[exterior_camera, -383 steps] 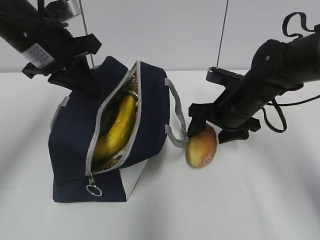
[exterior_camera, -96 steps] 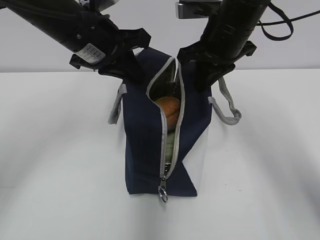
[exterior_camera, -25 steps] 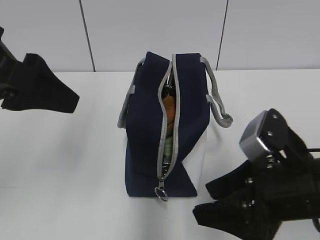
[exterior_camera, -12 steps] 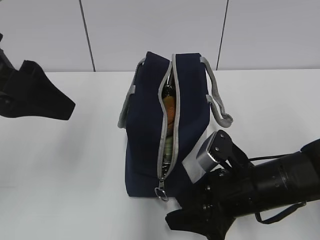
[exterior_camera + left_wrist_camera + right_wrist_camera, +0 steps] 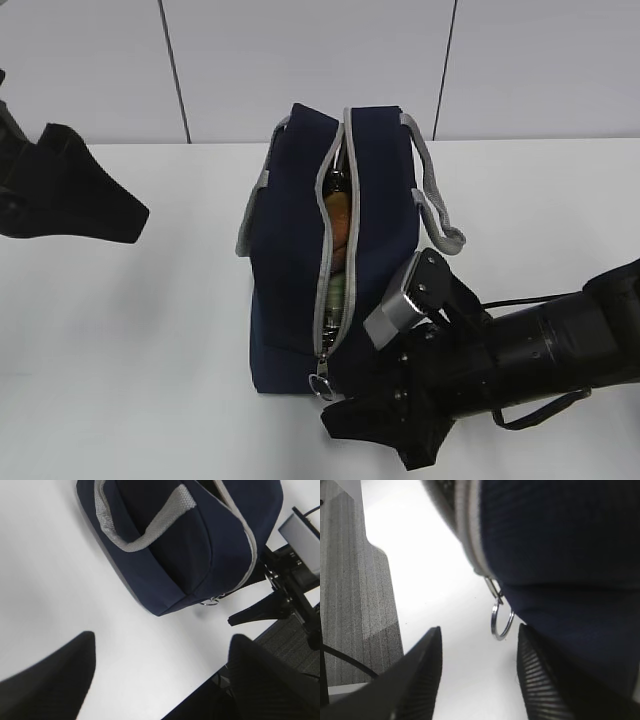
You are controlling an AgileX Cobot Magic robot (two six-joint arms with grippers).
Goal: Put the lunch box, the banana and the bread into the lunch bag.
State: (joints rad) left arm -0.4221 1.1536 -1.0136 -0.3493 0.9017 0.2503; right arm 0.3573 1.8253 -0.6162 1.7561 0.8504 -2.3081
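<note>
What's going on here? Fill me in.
The lunch bag stands upright on the table, its zipper open, with the bread visible inside. The right gripper is open, with the zipper's ring pull hanging between its fingers, not yet gripped. The left gripper hovers open off to the side, holding nothing.

Lunch bag point(image 5: 370, 230) upright, zipper part open; right gripper point(image 5: 375, 428) near ring pull point(image 5: 320, 386).

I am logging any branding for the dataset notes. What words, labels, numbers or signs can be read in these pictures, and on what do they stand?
None: no readable text in any view.
The lunch bag shows plain navy fabric, grey trim and a bare metal ring pull.
The right arm's grey block is blank.
The left pincer and right pincer carry no markings.
</note>
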